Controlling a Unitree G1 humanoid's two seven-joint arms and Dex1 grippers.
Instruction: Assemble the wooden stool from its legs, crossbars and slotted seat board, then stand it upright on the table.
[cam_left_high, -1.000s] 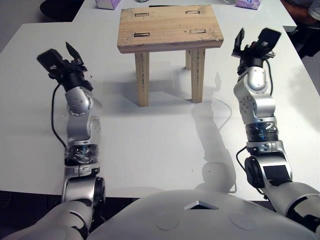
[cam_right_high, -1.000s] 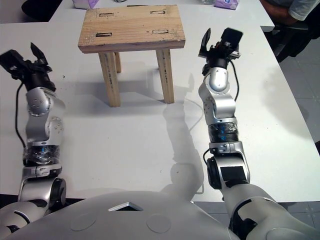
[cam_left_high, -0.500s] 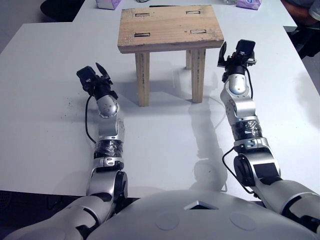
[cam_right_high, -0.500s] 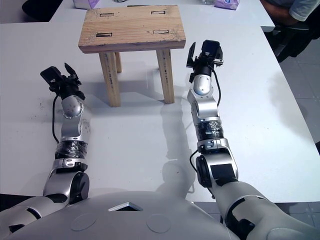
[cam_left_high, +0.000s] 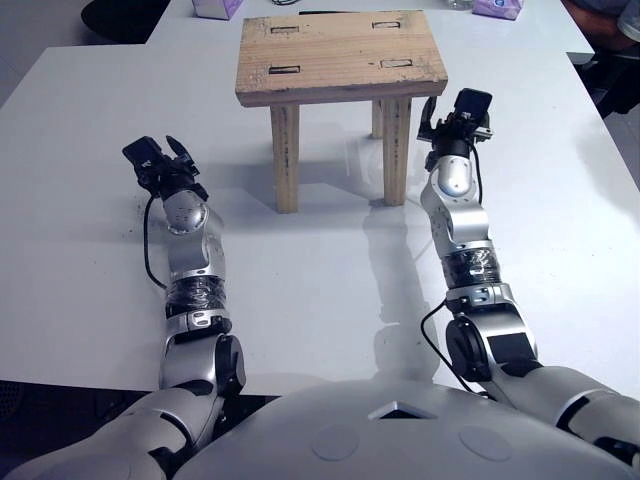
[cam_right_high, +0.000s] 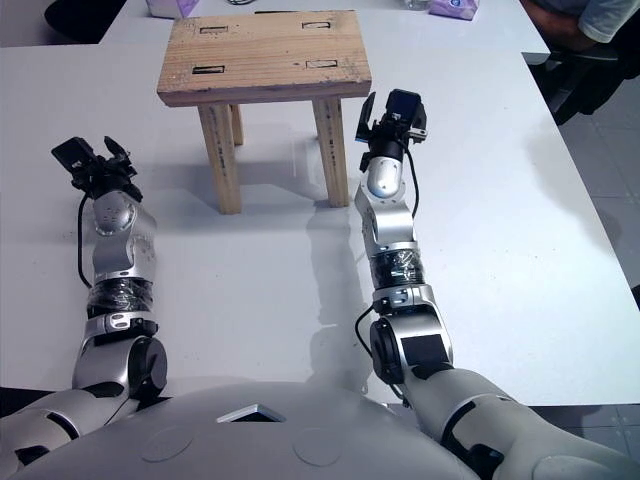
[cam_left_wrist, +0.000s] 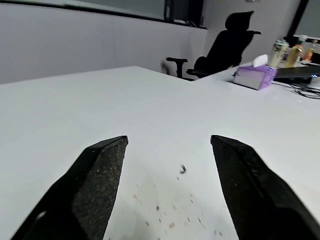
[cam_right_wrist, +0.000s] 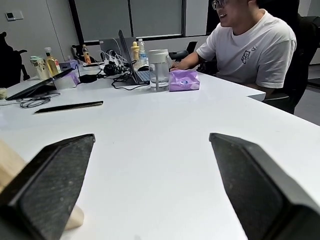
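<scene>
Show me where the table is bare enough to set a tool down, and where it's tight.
Widest: the table between the two arms, in front of the stool. Also bare: the stretch left of the left gripper, and from the right arm to the right edge. Tight: between the right gripper and the stool's nearest leg.

Bare pale wood stool (grain showing); smooth matt table.
</scene>
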